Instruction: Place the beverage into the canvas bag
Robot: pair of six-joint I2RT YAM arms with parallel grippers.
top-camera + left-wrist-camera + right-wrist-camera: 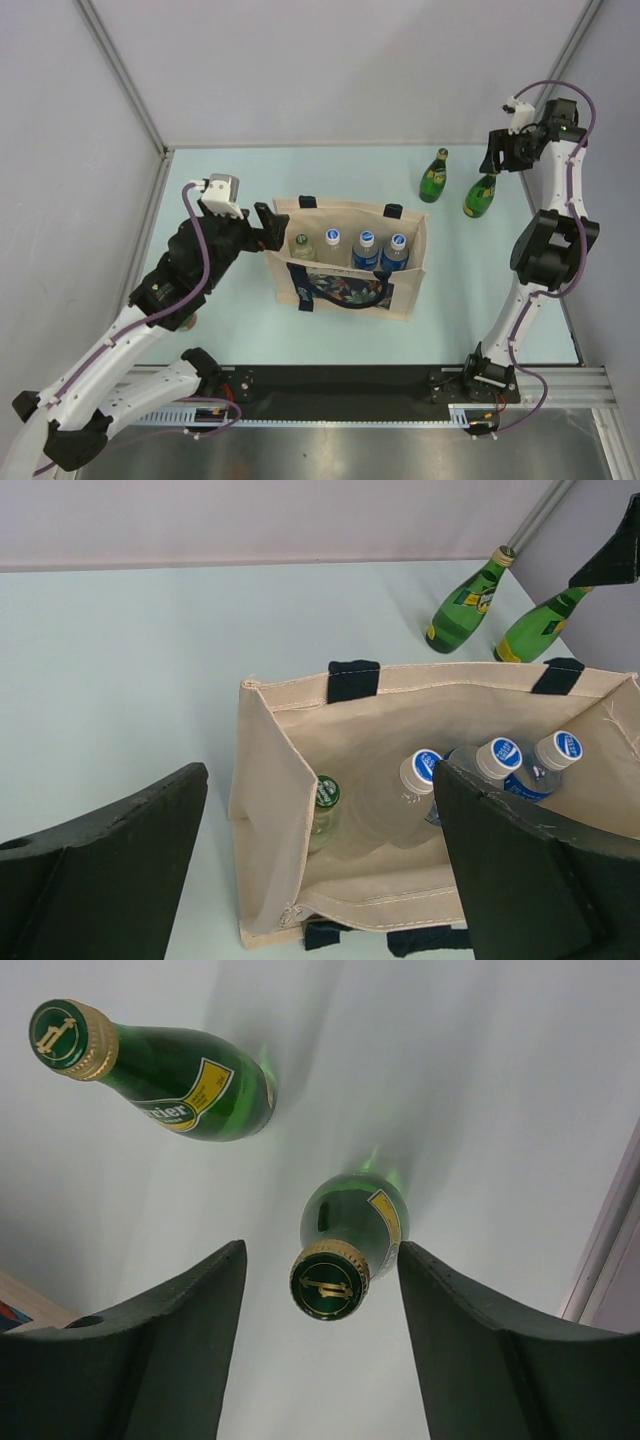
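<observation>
Beverage bottle (pixel 352 1222) upright on counter (pixel 480 1110), framed by right gripper (pixel 322 1260), partly open and empty; an off-centre closure could nudge the neck and topple it.

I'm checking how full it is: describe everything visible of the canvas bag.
The canvas bag is a beige cloth tote with dark navy strap handles and a blue patterned panel on its near side. It stands upright and open on the table, holding three blue-capped bottles and one green-capped bottle. The open left gripper hovers at its left end.
</observation>
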